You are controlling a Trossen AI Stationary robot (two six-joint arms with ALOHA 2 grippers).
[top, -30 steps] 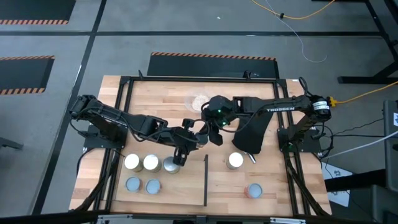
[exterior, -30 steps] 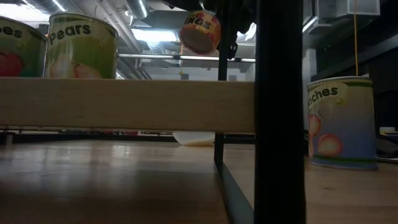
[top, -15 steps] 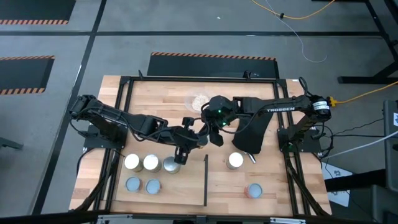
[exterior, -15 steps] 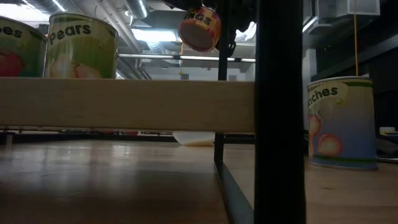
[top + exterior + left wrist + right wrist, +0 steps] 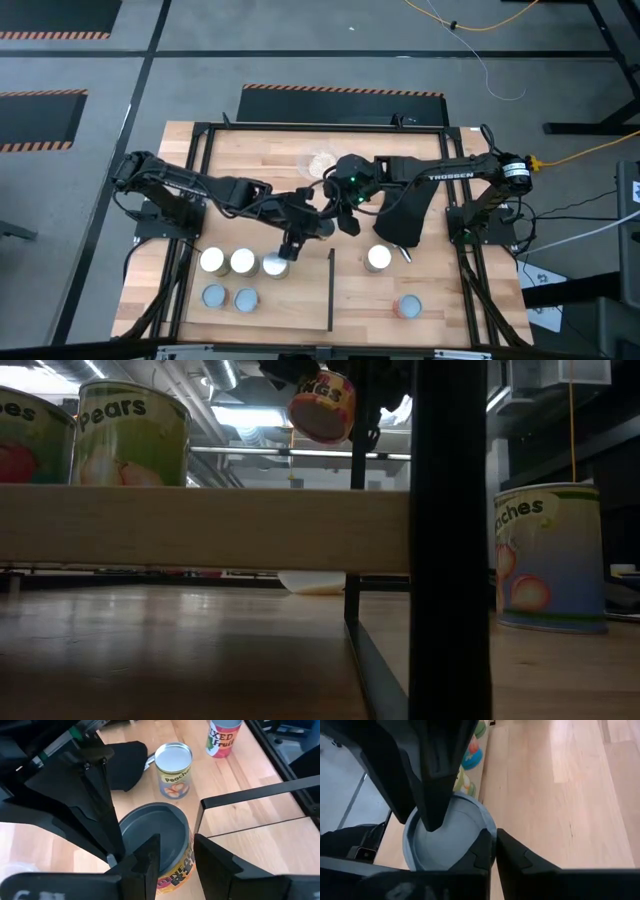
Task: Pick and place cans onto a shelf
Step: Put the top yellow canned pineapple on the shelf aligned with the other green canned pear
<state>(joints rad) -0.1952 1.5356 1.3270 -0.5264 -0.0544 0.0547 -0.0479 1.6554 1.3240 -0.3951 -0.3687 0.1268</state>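
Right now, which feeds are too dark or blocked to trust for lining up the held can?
Low view: dim and backlit by ceiling lights, a black post and the shelf edge fill the foreground; the lifted can shows only near the top. Left wrist view: evenly lit, that can sharp, dark arm parts crowd one side. Right wrist view: well lit, dark gripper parts fill the left and bottom.
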